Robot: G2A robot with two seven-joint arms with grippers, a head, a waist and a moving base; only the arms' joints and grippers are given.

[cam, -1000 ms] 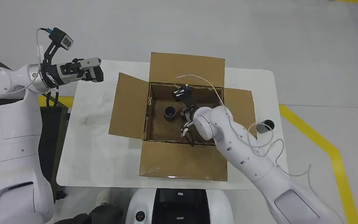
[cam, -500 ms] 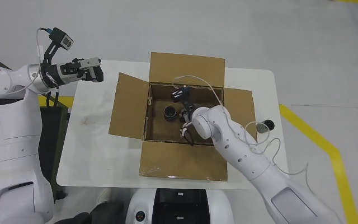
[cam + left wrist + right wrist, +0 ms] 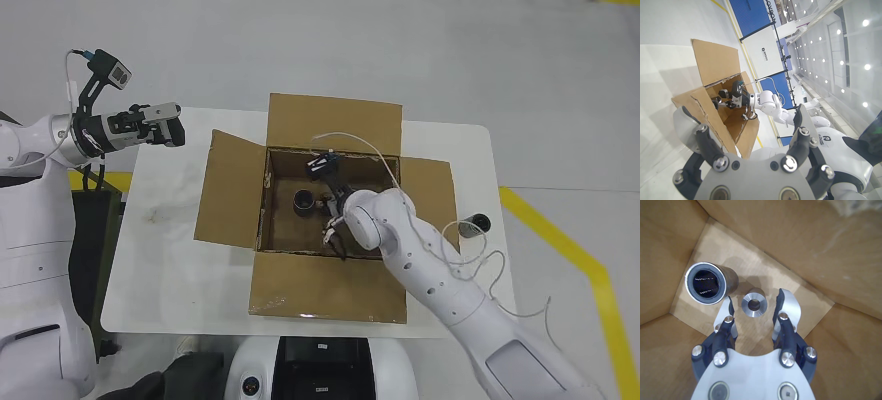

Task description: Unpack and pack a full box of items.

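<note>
An open cardboard box (image 3: 232,190) stands in the middle of the white table (image 3: 160,250). My right gripper (image 3: 755,300) is down inside it, open, with a small silver metal bushing (image 3: 753,305) standing on the box floor between its fingers, untouched. A larger dark cylinder with a hollow bore (image 3: 710,283) stands just beside one finger; from above this cylinder (image 3: 303,203) sits next to the right gripper (image 3: 322,207). My left gripper (image 3: 743,115) hangs open and empty above the table's far left corner (image 3: 170,125), looking across at the box (image 3: 715,62).
Another dark cylindrical part (image 3: 478,222) stands on the table right of the box. The four box flaps are folded outward, and the box walls (image 3: 810,243) close in around the right gripper. Bare table lies left of the box.
The right arm has shifted only slightly inside the box. The left arm has kept still.
</note>
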